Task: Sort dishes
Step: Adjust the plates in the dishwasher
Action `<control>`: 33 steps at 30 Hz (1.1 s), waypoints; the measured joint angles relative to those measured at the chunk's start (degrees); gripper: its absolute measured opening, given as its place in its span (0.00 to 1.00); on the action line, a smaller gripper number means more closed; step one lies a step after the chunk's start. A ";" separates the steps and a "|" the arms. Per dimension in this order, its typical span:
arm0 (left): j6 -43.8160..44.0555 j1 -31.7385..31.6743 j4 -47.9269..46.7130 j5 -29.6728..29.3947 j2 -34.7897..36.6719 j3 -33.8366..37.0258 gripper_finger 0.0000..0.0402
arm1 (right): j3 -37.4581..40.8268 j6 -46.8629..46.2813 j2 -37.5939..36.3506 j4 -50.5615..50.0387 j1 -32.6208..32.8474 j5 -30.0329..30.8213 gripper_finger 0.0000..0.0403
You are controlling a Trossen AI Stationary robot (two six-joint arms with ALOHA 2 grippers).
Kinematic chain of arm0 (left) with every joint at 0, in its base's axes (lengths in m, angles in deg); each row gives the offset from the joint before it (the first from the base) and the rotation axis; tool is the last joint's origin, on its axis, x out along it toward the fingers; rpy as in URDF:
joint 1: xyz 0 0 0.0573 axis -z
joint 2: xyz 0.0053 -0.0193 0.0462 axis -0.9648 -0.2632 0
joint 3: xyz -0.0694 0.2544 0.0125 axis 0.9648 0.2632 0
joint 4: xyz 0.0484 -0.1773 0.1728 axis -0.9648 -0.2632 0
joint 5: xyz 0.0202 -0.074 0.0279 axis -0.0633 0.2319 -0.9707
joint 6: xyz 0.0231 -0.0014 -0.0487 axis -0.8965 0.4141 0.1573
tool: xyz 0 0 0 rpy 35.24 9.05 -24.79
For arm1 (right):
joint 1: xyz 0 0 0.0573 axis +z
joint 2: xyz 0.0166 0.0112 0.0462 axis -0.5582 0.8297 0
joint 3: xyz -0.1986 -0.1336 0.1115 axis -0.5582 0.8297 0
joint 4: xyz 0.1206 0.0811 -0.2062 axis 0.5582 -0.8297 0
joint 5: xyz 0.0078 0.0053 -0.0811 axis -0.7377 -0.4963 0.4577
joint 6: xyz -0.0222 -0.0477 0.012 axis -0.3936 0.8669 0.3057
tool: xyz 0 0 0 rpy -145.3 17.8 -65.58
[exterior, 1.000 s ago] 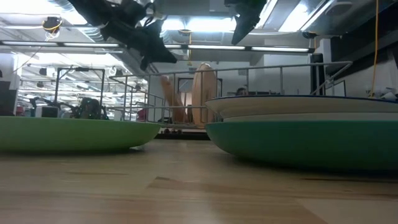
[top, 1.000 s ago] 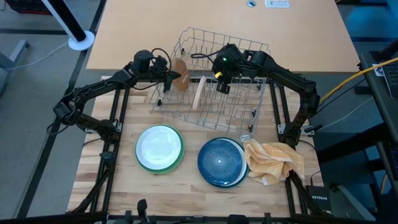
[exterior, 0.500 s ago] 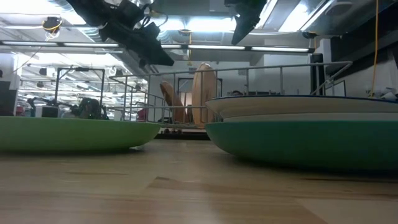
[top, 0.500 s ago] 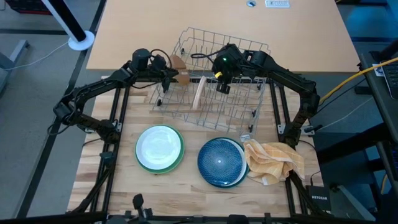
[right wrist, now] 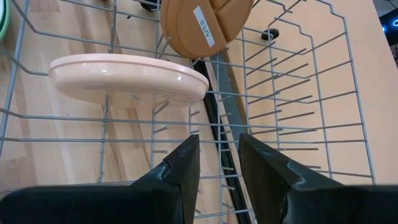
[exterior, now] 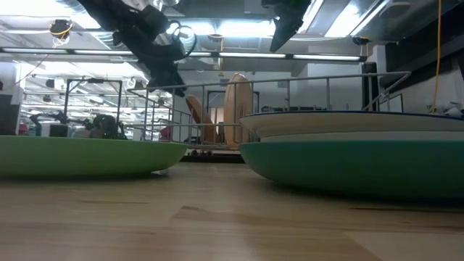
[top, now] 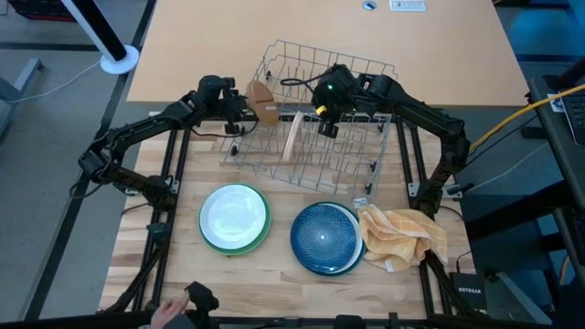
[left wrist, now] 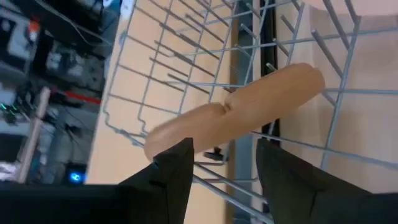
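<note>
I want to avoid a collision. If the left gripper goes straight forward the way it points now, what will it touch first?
Most likely the small brown plate standing in the wire rack. The left gripper is open, and the plate's edge lies just ahead between its fingers. Depth is unclear, so a rack wire might come first.

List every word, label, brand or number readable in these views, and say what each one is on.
"NETGEAR": on the black box at the table's near right corner, high view.
White sticker on the brown plate in the wire rack, right wrist view: print looks like "PLATE" and a number, the number too small to read.
White label on the far tabletop: too blurred to read.
</note>
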 joint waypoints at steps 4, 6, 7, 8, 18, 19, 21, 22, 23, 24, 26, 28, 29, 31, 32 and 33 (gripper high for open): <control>-4.38 0.07 0.93 -0.07 0.00 0.00 0.41 | 0.00 0.00 0.00 0.02 0.00 0.00 0.29; -7.96 0.15 0.97 -0.13 -0.30 0.00 0.41 | 0.00 0.00 0.00 0.02 0.00 -0.02 0.29; -10.28 0.32 0.96 -0.33 -0.58 0.00 0.41 | 0.00 0.00 0.00 0.04 0.00 0.00 0.29; -12.79 0.42 0.71 -1.31 -0.89 0.00 0.41 | 0.00 0.00 0.00 0.02 0.00 0.00 0.29; 24.43 0.84 1.21 -9.48 -1.77 0.00 0.41 | 0.00 0.00 0.21 -0.02 -0.03 -0.02 0.29; 28.00 0.44 1.21 -9.49 -1.77 0.00 0.41 | 0.00 0.00 0.25 -0.03 -0.04 -0.02 0.29; 34.84 -0.23 1.16 -9.42 -1.77 0.00 0.41 | 0.12 0.00 0.37 0.14 -0.04 -0.02 0.29; 38.20 -0.49 1.00 -9.08 -1.77 0.00 0.41 | 0.34 0.00 0.37 0.30 -0.03 -0.05 0.29; 42.22 -0.87 0.90 -8.46 -1.76 0.00 0.41 | 0.58 0.00 0.40 0.25 -0.03 -0.25 0.29; 46.48 -1.39 0.91 -7.34 -1.73 0.00 0.41 | 0.94 0.02 0.44 0.02 -0.04 -0.46 0.29; 55.25 -2.75 0.98 -1.98 -1.68 0.00 0.41 | 2.12 0.14 0.44 0.60 -0.04 -0.48 0.29; 63.52 -4.70 1.92 5.65 -1.68 0.00 0.41 | 3.59 0.45 0.44 1.15 -0.04 -0.48 0.29; 67.23 -5.85 2.83 9.49 -1.68 0.00 0.41 | 4.33 0.52 0.44 1.19 -0.04 -0.48 0.29; 73.78 -8.27 4.86 15.99 -1.68 0.00 0.41 | 5.70 0.62 0.48 1.27 -0.04 -0.48 0.29; 76.71 -9.63 5.40 18.37 -1.68 0.00 0.41 | 6.32 0.63 0.48 1.21 -0.04 -0.48 0.29; 78.88 -10.94 5.42 20.12 -1.65 0.00 0.41 | 6.82 0.63 0.48 1.16 -0.04 -0.48 0.29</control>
